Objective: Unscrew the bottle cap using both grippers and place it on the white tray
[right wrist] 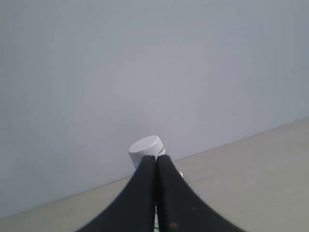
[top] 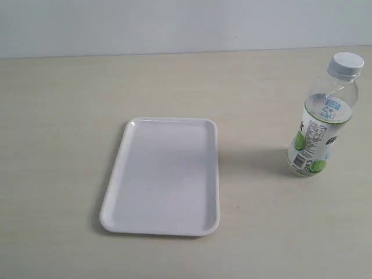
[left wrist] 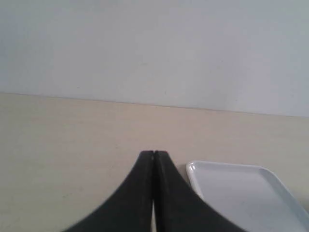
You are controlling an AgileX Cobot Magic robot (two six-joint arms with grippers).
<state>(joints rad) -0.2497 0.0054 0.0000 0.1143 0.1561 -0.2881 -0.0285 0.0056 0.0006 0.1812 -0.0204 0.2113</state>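
Just one tray (top: 168,174), one capped bottle (top: 317,139)

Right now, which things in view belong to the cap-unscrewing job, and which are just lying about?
Job:
- bottle cap, on the bottle
- white tray, nothing on it
- left gripper and right gripper, both shut, holding nothing

Not job:
- beige table
- pale wall
No stray items show.

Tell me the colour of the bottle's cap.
White; the bottle cap shows best in the exterior view.
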